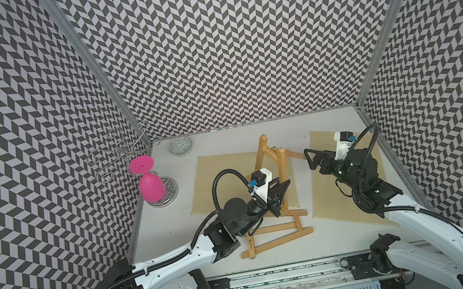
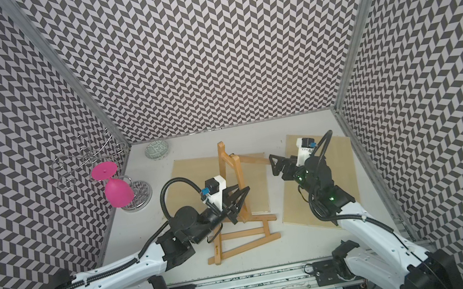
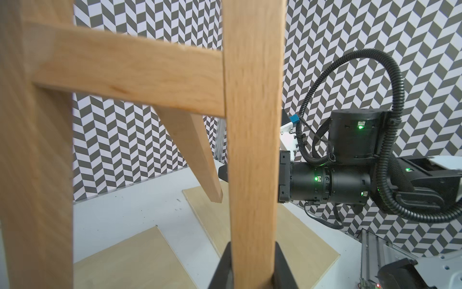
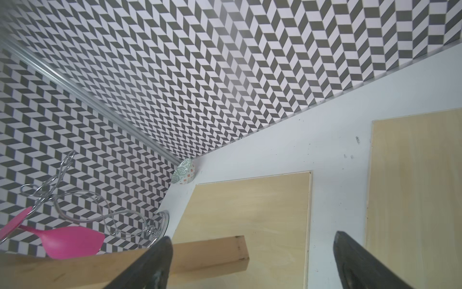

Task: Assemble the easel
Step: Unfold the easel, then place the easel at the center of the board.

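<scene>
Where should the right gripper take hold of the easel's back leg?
Probably near its free end, coming from the robot's right: the back leg juts from the frame toward the open right gripper, a straight bar with flat sides to pinch. The left gripper holds the frame.

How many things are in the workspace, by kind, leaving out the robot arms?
Easel: 1
Flat wooden boards: 2
Pink glass: 1
Wire rack: 1
Patterned bowl: 1
Total: 6
</scene>
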Tool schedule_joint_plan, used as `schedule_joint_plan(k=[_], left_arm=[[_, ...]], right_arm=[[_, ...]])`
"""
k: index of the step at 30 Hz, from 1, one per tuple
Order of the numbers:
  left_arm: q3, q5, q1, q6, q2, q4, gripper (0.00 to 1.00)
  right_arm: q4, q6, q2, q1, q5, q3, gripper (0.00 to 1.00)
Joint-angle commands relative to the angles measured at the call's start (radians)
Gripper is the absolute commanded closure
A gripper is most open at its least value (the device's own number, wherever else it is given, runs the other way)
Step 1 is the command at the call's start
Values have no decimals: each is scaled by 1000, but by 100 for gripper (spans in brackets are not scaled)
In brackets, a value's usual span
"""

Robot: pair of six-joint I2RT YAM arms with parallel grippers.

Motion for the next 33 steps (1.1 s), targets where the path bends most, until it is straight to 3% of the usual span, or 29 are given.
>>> schedule_joint_plan(k=[1, 7, 12, 17, 23, 33], left_arm=[[9, -1, -8, 39, -3, 74, 100], [31, -75, -5, 66, 66, 105, 100], [48, -81, 0, 101, 139, 160, 100], [66, -80, 14, 110, 202, 208, 100], [91, -89, 33, 74, 238, 211, 100], [118, -68, 41, 36, 268, 210, 100]], right_arm=[[-24, -5, -52, -1, -75, 31, 2], [-276, 27, -152, -1, -105, 142, 4], [-436, 24, -180, 15, -209, 254, 9], [-546, 9, -186, 92, -172, 377, 13], [-675, -64, -91, 175, -145, 528, 18], [-636, -113, 56, 273, -56, 629, 33]])
